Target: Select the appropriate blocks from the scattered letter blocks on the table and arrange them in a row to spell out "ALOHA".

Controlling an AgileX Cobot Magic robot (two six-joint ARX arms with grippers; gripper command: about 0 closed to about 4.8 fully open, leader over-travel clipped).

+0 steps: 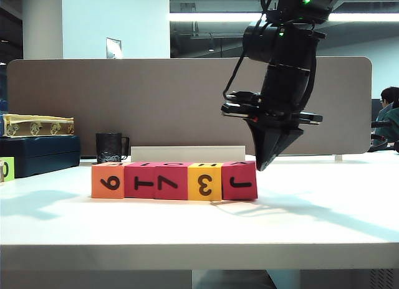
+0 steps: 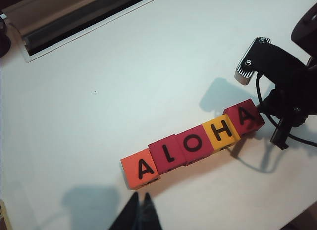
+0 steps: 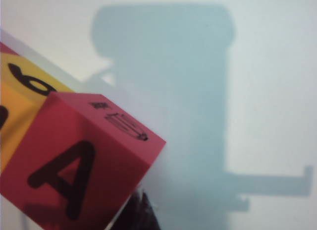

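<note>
Right tool [image 1: 264, 165] points down at the right end of the row, tips just behind and beside the last pink-red block; its fingers look pressed together to a point, nothing pinched. In the right wrist view the dark tip [image 3: 141, 215] sits right against that block's lower edge; touching or not, can't tell. Left tool [image 2: 140, 215] hangs near side of the row, fingers pressed together, empty, over bare worktop, apart from the blocks.

Blocks [image 1: 174, 180] sit in one tight row mid-worktop, sides touching. Order left to right: orange block [image 1: 108, 180], pink-red, pink-red, yellow block [image 1: 204, 182], pink-red end block [image 1: 239, 180]. Tops, from the left wrist view, read A L O H A [image 2: 190, 144]. Front faces read 6, T, 7, 3, J, some turned sideways. The end block's top A [image 3: 64, 176] is bold black; its side face has a small pencil drawing with tiny print, unreadable. The yellow block next to it shows a partial black figure on its side.

Worktop [image 1: 312, 220] is plain white, smooth, thick front edge, soft arm shadows. Grey-brown divider panel [image 1: 156, 102] stands along the far edge, with a white strip at its foot. Far left: black mug [image 1: 110, 147], dark case with a patterned box [image 1: 37, 125] on top, lime-green cube [image 1: 6, 169] at the frame edge. Office beyond, ceiling strip lights, a seated person [image 1: 388, 118] at far right.
</note>
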